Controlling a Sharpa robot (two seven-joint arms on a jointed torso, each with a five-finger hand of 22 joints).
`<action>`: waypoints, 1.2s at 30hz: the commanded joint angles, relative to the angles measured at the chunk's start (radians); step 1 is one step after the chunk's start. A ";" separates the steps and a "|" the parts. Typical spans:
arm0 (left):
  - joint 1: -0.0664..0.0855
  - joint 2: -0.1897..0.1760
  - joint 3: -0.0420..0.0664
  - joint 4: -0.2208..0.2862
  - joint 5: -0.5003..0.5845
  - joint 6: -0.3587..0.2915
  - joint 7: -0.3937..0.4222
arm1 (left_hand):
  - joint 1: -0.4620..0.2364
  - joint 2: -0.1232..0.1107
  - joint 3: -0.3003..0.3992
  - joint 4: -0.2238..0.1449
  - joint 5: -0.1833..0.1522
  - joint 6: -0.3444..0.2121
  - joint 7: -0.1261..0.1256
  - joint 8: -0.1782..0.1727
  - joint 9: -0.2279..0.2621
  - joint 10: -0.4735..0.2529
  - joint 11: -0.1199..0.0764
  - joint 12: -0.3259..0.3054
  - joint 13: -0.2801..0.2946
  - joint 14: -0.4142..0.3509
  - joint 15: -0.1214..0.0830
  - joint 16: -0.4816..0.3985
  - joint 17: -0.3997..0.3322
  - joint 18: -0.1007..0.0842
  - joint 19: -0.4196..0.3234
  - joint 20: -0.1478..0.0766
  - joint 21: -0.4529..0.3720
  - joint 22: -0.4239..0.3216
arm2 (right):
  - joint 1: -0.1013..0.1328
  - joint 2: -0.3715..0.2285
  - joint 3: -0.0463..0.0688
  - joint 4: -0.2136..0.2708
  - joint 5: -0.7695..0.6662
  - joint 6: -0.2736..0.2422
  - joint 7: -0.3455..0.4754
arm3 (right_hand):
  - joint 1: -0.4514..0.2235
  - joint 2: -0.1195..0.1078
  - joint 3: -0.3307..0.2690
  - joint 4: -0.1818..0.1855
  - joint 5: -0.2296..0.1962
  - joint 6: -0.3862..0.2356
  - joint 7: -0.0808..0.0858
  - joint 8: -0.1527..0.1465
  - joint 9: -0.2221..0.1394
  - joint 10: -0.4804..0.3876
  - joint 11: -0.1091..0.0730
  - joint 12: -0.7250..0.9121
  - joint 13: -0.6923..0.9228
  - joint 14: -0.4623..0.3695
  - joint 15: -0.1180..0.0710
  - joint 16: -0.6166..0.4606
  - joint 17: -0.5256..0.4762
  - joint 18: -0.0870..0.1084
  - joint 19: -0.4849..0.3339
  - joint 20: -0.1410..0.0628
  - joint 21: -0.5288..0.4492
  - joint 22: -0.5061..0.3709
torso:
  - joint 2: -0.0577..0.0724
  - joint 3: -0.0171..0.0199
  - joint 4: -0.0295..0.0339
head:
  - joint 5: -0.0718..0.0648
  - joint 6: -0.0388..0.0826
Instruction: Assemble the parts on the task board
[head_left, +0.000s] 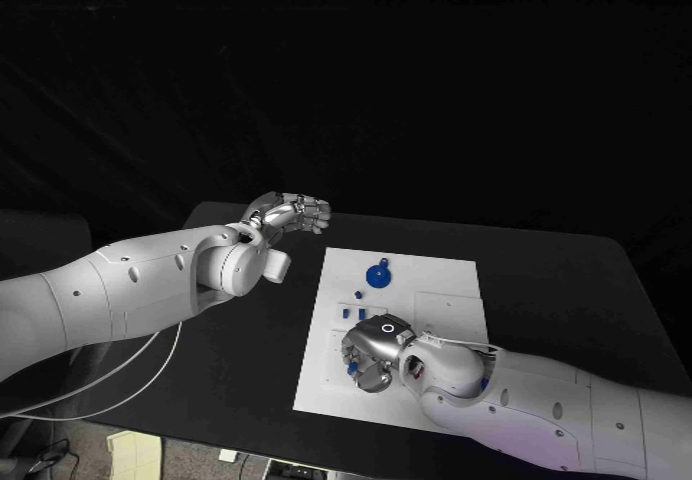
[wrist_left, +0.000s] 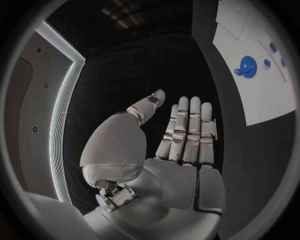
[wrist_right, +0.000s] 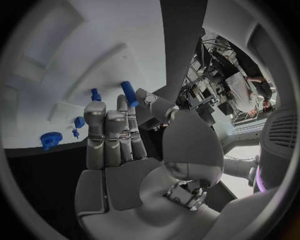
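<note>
The task board looks like smooth matt white plastic on a matt black counter. The parts are glossy blue plastic. Each robot hand shines like brushed metal.

Right robot hand covers the near middle of the white rectangular task board; whatever lies under it is hidden. Small blue plastic pieces beside it too small to make out. Head view: left robot hand, fingers blurred, pose unclear there.

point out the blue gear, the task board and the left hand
blue gear (head_left: 378, 276): head view, on the gear's round face.
task board (head_left: 433, 270): head view, on bare white plate near its far edge.
left hand (wrist_left: 184, 132): left wrist view, on the straightened fingers, holding nothing.
</note>
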 joint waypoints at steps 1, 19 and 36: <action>0.001 0.003 0.001 0.001 0.004 0.013 0.012 | 0.004 0.008 -0.002 0.002 -0.003 -0.007 -0.003 0.005 -0.002 -0.002 -0.004 0.004 -0.002 -0.002 0.002 -0.005 0.001 0.018 0.001 0.006 -0.004 0.001 | -0.002 0.004 -0.002 0.001 0.040 0.022 0.034 | -0.013 -0.021 -0.024 0.008 -0.013 -0.031 0.008 -0.018 -0.009 -0.034 0.007 -0.019 -0.006 -0.001 0.014 -0.005 -0.002 0.101 -0.003 -0.003 0.002 0.016 | 0.000 0.0002 -0.0003 | 0.001 -0.002; 0.001 0.003 0.001 -0.003 0.004 0.011 0.010 | 0.004 0.007 -0.004 0.002 -0.004 -0.009 -0.002 0.004 -0.003 -0.005 -0.002 0.002 -0.003 -0.004 0.003 -0.009 0.004 0.018 0.001 0.006 -0.006 0.002 | -0.002 0.000 -0.003 -0.009 0.079 -0.040 0.031 | -0.002 -0.061 -0.073 0.026 -0.003 -0.111 0.043 -0.063 -0.030 -0.093 0.032 -0.058 -0.023 -0.007 0.038 -0.003 -0.003 0.101 -0.007 0.001 -0.006 0.014 | 0.000 0.0003 0.0001 | 0.003 -0.005; 0.001 -0.002 0.001 -0.002 0.004 0.010 0.008 | 0.005 0.007 -0.004 0.003 -0.004 -0.010 -0.001 0.005 -0.003 -0.006 -0.002 0.002 -0.003 -0.005 0.003 -0.011 0.005 0.018 0.002 0.006 -0.007 0.003 | -0.001 -0.042 -0.002 0.028 0.108 -0.076 0.033 | 0.004 -0.073 -0.079 0.031 -0.007 -0.119 0.046 -0.064 -0.031 -0.106 0.038 -0.066 -0.028 -0.011 0.044 -0.002 -0.004 0.101 -0.009 0.002 -0.011 0.013 | 0.000 0.0004 -0.0009 | -0.008 0.007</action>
